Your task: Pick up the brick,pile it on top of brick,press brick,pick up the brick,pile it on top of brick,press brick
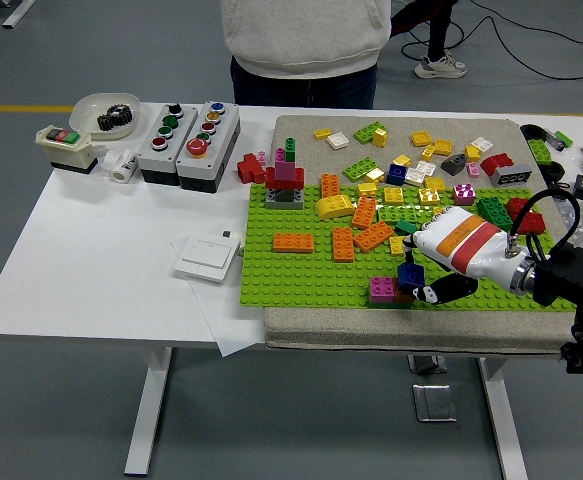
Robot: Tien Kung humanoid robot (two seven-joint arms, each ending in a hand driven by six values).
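Head view of the piling step. The right hand [458, 247], white with an orange and red band, reaches in from the right edge of the counter [101, 250] and holds a dark blue brick [409, 273], its fingers [443, 292] pinched around it. The blue brick sits low over the front strip of the green baseplate [301, 275], just beside or touching the brown brick [403, 292], which stands joined to a pink brick [382, 290]. Whether the blue brick's underside already meets the studs below cannot be told from this angle.

Judged step: the first pick-up appears complete, and the brick is being set on top of the brown and pink pair; pressing is not yet done. The next move calls for aligning the blue brick squarely over the studs, lowering it until seated, then releasing and pushing straight down. A skewed approach could tip or shift the small pair.

Loose bricks [411, 165] lie scattered toward the far right corner of the mat. A person [306, 50] stands at the far edge, hands not visible. The left hand is out of view.
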